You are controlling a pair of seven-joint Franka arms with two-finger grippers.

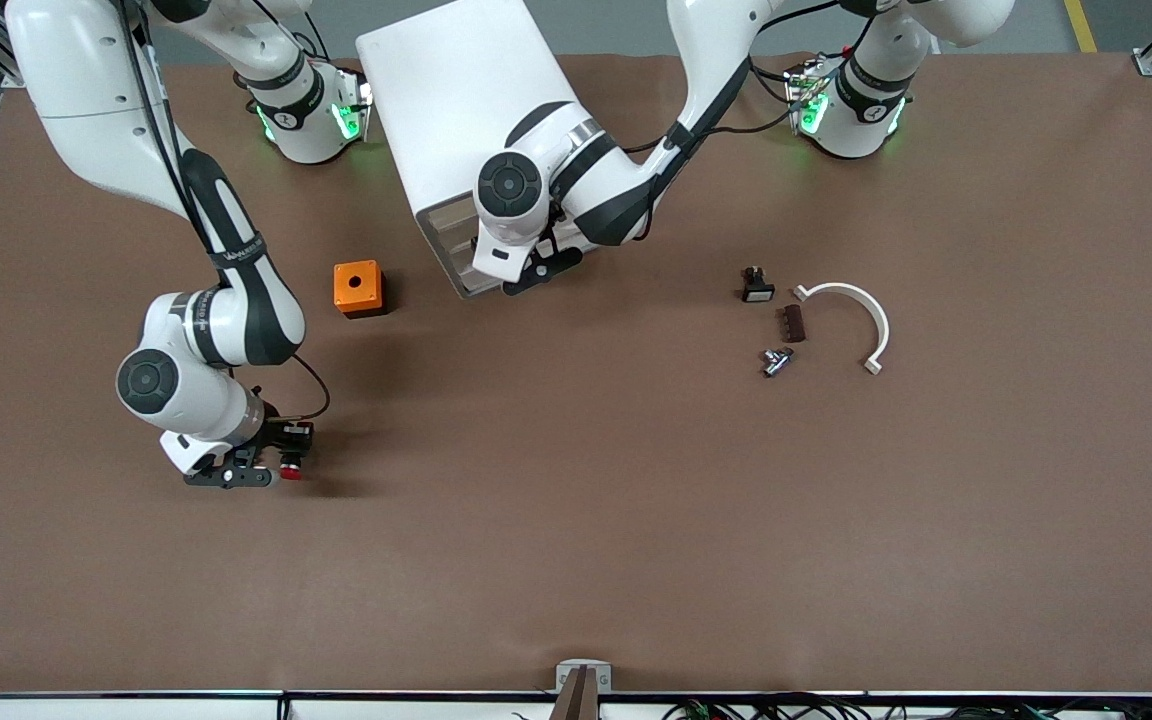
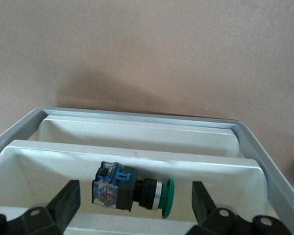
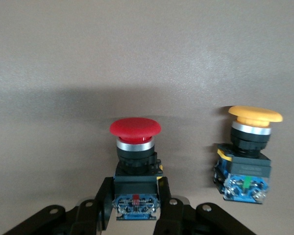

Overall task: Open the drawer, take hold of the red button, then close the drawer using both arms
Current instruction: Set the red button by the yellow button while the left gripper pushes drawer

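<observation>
- Orange cube with a hole (image 1: 358, 288): on the brown table (image 1: 576, 520), beside the cabinet.
- Green-capped push button (image 2: 132, 190): lying on its side.
- Yellow-capped push button (image 3: 246, 155): lying on its side.
- White curved bracket (image 1: 851, 322), small black switch (image 1: 757, 285), dark brown block (image 1: 793, 323), metal fitting (image 1: 776, 361): clustered together.

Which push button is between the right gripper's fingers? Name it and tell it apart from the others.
The red-capped button, clamped in the right gripper. The yellow-capped button lies free beside it on the table; the green-capped button lies in the open drawer.
</observation>
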